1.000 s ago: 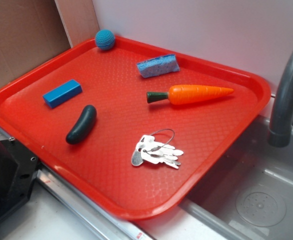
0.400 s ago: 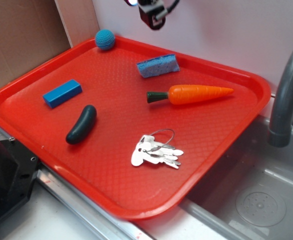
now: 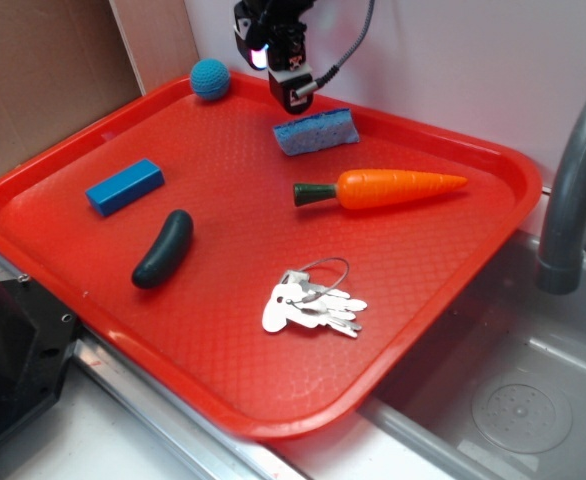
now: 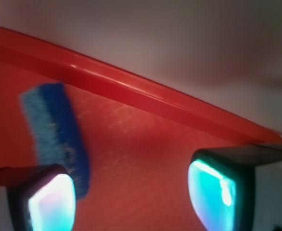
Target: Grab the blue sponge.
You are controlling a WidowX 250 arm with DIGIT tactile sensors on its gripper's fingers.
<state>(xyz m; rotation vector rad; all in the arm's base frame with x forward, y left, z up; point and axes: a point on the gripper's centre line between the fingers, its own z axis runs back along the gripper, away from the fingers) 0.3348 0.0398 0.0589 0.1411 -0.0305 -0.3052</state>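
Blue sponge (image 3: 316, 132) — lying at the far side of the red tray (image 3: 453, 290), just behind the carrot (image 3: 388, 188), unmoved since the earlier frames. Gripper (image 3: 291, 92) — having descended from the top edge, now hovering just above the sponge's left end. Wrist view showing the jaws standing apart, nothing between them, sponge beside the left finger (image 4: 44, 199).
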